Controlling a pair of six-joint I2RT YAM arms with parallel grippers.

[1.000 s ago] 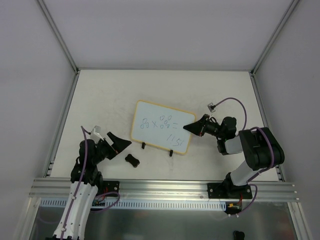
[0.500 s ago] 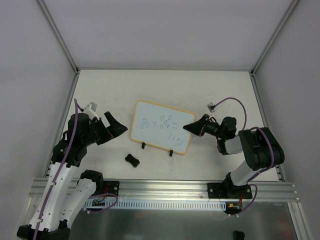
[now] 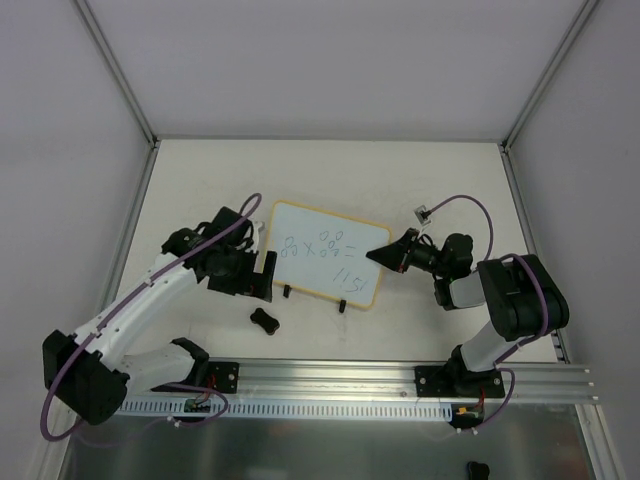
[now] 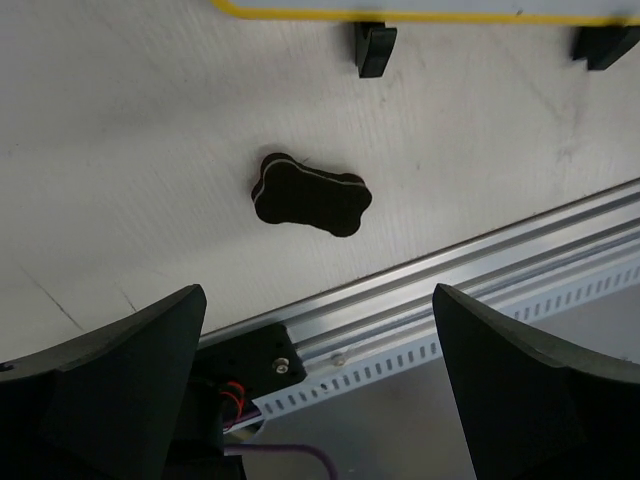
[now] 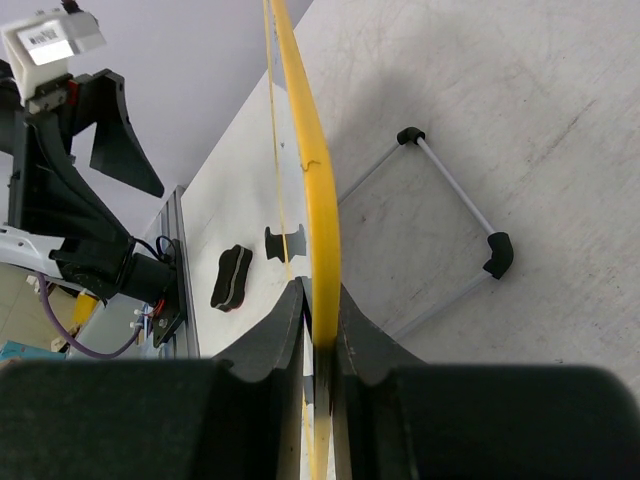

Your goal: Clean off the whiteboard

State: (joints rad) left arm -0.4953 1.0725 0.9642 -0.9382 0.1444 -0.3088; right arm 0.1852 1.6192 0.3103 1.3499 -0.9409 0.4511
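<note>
The whiteboard [image 3: 325, 252] stands tilted mid-table on two black clip feet, with dark handwritten marks on its face. My right gripper [image 3: 385, 254] is shut on its right edge; the right wrist view shows the yellow frame [image 5: 318, 200] pinched between the fingers of that gripper [image 5: 320, 290]. The black bone-shaped eraser [image 3: 264, 320] lies flat in front of the board. My left gripper [image 3: 258, 280] is open and empty by the board's left lower corner, above and just behind the eraser. In the left wrist view the eraser [image 4: 311, 195] lies ahead of the wide-open left gripper [image 4: 318, 300].
The aluminium rail [image 3: 330, 372] runs along the near table edge, close below the eraser in the left wrist view [image 4: 480, 285]. A thin white wire stand with black corners [image 5: 455, 215] lies on the table behind the board. Grey walls enclose the table.
My left arm has swung from the table's left side in to the board's left lower corner, near the eraser. The right gripper and the board have not moved.
</note>
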